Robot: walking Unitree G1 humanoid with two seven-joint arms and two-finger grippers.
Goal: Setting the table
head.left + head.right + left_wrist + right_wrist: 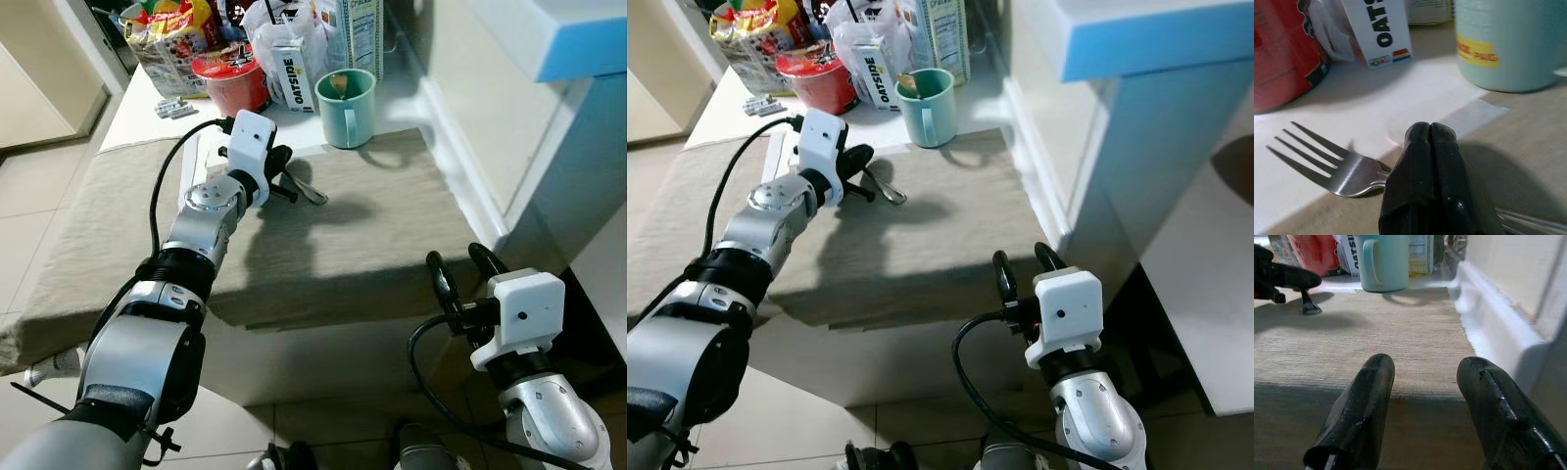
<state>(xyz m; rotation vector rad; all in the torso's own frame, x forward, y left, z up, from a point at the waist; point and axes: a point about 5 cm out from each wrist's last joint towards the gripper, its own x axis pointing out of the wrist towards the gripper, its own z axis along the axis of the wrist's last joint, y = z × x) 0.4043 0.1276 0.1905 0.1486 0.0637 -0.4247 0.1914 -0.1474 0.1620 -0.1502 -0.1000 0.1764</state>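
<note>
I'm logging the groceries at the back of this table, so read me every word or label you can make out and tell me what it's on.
"OATSIDE": on the small white carton beside the red tub.
Yellow label on the pale green mug: too blurred to read.
Print on the tall carton behind the mug: too small to read.
Print on the snack bag: unreadable.

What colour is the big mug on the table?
Pale mint green mug, with a yellow label; clearest in the left wrist view.

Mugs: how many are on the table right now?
1. The pale green mug stands at the far edge of the beige cloth, beside the Oatside carton. Others may be hidden among the groceries behind it.
</note>
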